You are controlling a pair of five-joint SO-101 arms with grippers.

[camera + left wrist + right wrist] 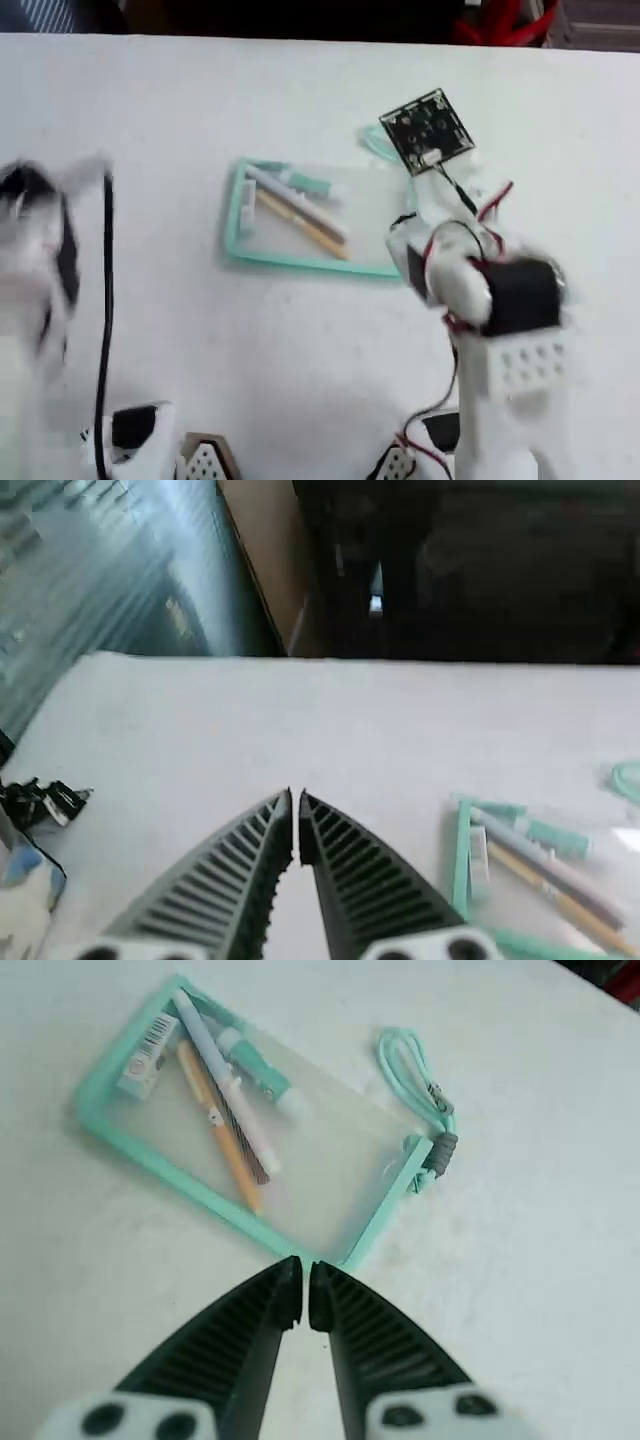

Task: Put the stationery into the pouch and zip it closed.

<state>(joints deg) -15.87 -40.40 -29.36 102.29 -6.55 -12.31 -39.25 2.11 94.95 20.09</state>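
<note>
Though light, clear flat pouch with mint-green trim (330, 1175), mid-worktop, looks floppy, slick; pinch stiffer trim or grey cord tab (440, 1150). Left jaws, right jaws together, empty.

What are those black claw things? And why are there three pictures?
Those claws are grippers, the hands of two robot arms at a white table. One picture looks down from above. The other two come from a camera on each arm's wrist. On the table lies a clear pouch with a green rim, pens inside and a green cord at one end. The left gripper is shut on nothing. The right gripper is shut too, its tips at the pouch's edge.
</note>
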